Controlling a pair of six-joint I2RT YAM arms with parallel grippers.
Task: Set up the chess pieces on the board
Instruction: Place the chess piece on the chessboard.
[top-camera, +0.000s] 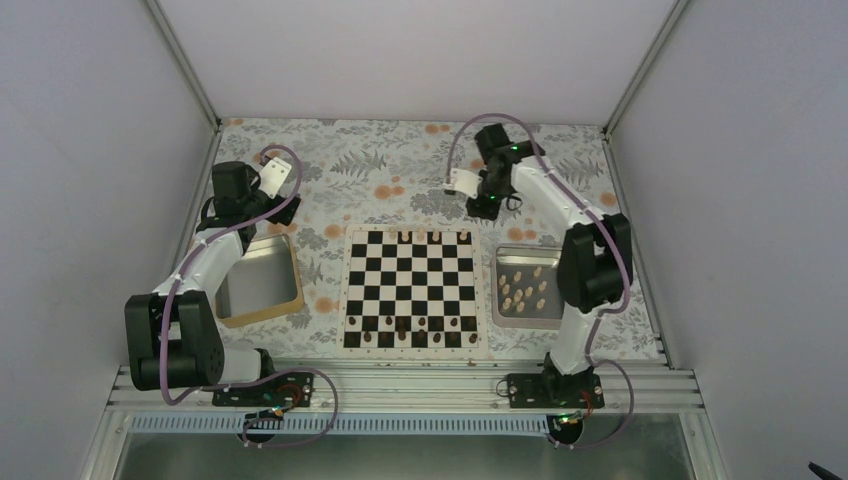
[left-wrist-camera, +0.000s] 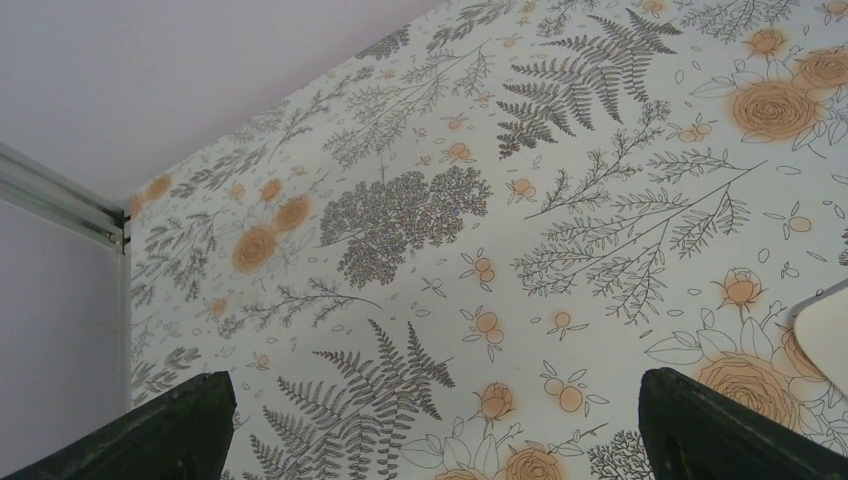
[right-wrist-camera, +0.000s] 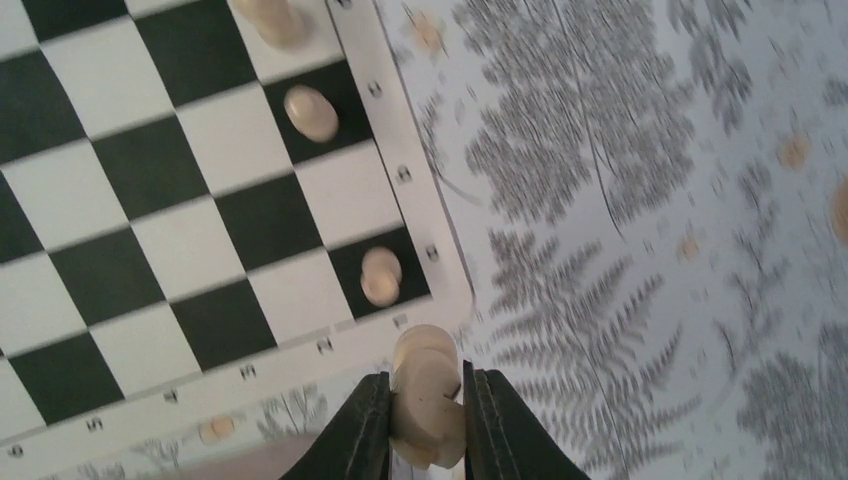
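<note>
The right gripper (right-wrist-camera: 427, 405) pinched a pale chess piece (right-wrist-camera: 425, 360) just off the board (right-wrist-camera: 235, 135) corner. A careless descent could topple the corner pawn (right-wrist-camera: 380, 275) standing nearby. The left gripper (left-wrist-camera: 430, 425) gaped wide, empty.
</note>
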